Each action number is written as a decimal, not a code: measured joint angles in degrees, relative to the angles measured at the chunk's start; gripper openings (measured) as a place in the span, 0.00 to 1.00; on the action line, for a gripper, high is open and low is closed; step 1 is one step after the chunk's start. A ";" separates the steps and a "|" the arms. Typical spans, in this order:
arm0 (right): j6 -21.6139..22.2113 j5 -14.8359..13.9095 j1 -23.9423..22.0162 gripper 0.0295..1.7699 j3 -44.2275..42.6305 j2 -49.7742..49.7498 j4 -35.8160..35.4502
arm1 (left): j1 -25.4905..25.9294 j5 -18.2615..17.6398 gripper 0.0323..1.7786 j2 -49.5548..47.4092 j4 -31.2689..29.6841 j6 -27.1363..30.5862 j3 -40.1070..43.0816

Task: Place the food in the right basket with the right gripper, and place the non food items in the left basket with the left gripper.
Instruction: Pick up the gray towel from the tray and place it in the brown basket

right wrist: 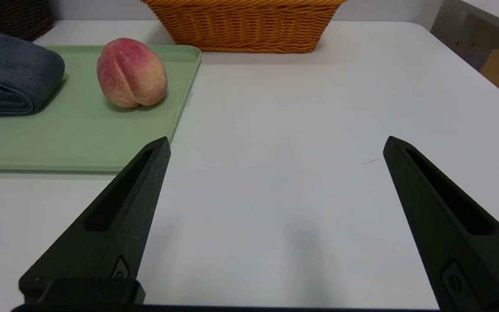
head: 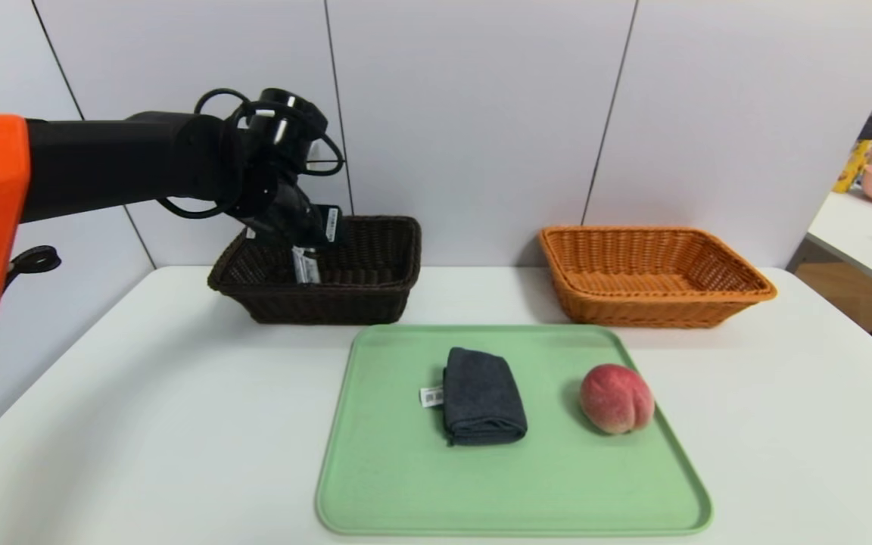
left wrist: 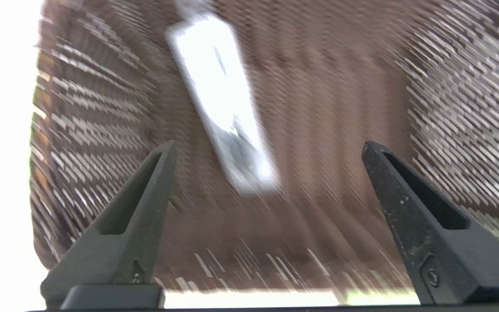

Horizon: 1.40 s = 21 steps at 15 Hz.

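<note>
Though glare hides what the white packet (left wrist: 228, 104) is, the left hand (left wrist: 269, 149) gapes above it, empty

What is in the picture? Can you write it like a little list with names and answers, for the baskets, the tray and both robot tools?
dark brown basket: on the left, a shiny pale packet inside
orange-tan basket: on the right, nothing inside
green tray: on the table, in front of the baskets
on tray: folded dark cloth, pink-red peach
left tool: open, over the dark brown basket
right tool: open and empty, over the white table
</note>
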 joint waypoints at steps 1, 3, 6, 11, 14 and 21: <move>0.01 0.02 0.00 0.96 0.00 0.00 0.00 | -2.01 0.00 0.88 -1.46 1.18 0.09 0.84; 0.00 0.02 0.00 0.96 0.00 0.00 0.00 | -6.86 0.00 0.90 -4.82 3.58 0.24 3.25; 0.00 0.02 0.00 0.96 0.00 0.00 0.00 | -12.98 0.07 0.92 -8.90 4.38 0.16 8.34; 0.00 0.02 0.00 0.96 0.00 0.00 0.00 | -21.80 0.10 0.94 -11.41 4.49 -1.60 13.70; 0.00 0.02 0.00 0.96 0.00 0.00 0.01 | -25.84 0.10 0.94 -10.78 4.46 -4.83 14.97; 0.00 0.02 0.00 0.96 0.00 0.00 0.00 | -33.24 0.51 0.95 -4.83 2.26 -22.33 14.36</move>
